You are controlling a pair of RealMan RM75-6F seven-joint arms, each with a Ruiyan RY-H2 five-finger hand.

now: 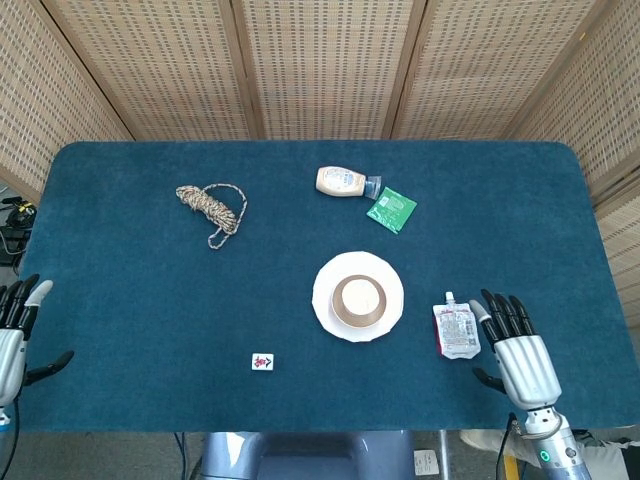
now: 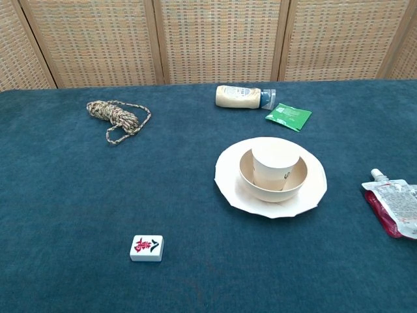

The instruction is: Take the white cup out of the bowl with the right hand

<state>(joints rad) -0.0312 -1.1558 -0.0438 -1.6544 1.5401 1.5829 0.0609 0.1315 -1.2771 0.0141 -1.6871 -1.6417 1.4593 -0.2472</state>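
Observation:
The white cup (image 2: 275,165) (image 1: 360,297) stands upright inside a tan bowl (image 2: 251,182), which sits on a white plate (image 2: 313,189) (image 1: 325,300) near the table's middle. My right hand (image 1: 515,350) hovers at the front right, fingers spread and empty, just right of a pouch and well apart from the bowl. My left hand (image 1: 15,330) shows at the front left edge, fingers apart, holding nothing. Neither hand appears in the chest view.
A red-and-white pouch (image 1: 457,330) (image 2: 393,205) lies between the plate and my right hand. A mahjong tile (image 1: 263,361) sits front left. A rope coil (image 1: 212,207), a squeeze bottle (image 1: 345,182) and a green packet (image 1: 391,209) lie farther back.

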